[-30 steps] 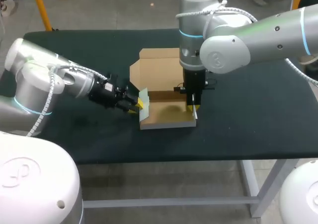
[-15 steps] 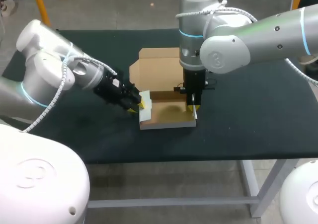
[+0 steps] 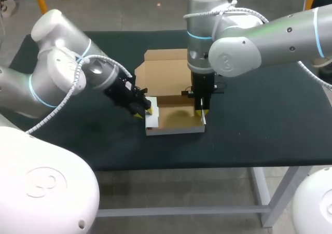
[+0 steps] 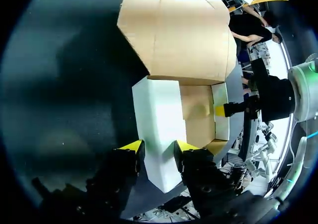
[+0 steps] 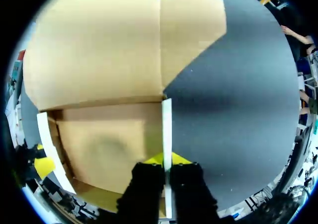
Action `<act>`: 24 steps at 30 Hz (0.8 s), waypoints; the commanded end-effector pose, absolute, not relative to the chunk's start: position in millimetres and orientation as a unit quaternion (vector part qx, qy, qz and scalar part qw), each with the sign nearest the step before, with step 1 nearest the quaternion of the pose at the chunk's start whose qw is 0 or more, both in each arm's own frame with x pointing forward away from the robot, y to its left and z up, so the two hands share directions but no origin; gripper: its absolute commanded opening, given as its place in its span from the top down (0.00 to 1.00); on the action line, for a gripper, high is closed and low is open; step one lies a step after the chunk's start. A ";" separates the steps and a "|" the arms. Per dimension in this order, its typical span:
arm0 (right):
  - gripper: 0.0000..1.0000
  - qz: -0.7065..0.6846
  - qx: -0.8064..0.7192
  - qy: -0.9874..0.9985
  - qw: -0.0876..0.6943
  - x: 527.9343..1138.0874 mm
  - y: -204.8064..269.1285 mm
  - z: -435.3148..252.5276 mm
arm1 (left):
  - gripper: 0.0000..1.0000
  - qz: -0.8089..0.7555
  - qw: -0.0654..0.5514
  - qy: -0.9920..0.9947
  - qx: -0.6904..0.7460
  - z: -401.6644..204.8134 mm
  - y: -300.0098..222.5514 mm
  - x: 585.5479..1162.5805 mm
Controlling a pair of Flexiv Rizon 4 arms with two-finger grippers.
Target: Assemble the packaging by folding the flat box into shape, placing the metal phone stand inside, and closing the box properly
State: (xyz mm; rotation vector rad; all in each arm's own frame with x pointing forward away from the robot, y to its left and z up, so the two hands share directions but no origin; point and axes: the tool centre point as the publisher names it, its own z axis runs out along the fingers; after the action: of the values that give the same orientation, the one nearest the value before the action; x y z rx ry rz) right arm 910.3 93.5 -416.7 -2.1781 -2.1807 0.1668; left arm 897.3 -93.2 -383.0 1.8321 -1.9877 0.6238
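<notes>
1. One dark table carries the cardboard box near its middle.
2. Its open lid lies flat, pointing at the far edge; long axis front to back.
3. Left gripper straddles the left side panel; right gripper pinches the right side panel.
4. The right wrist view shows you that panel edge-on.

Table, dark matte top on pale metal legs, is carrying one item. Cardboard box, white outside and brown inside, is sitting near the table's middle, its open lid lying flat toward the far edge.
</notes>
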 end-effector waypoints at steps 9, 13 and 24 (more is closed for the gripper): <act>1.00 0.056 -0.705 -0.706 0.028 910.9 94.4 -417.2 | 0.62 0.164 0.108 -0.715 0.671 -389.3 -98.8 899.0; 1.00 0.056 -0.705 -0.706 0.028 910.9 94.4 -417.2 | 0.63 0.153 0.097 -0.714 0.677 -391.5 -97.2 899.5; 1.00 0.056 -0.705 -0.706 0.028 910.9 94.4 -417.2 | 0.74 0.111 0.055 -0.712 0.691 -397.4 -93.3 901.2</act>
State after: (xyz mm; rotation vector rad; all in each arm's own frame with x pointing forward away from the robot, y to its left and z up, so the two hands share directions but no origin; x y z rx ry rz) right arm 910.2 93.8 -416.6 -2.1778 -2.1806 0.1664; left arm 899.0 -91.0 -394.9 2.0023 -2.0802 0.4875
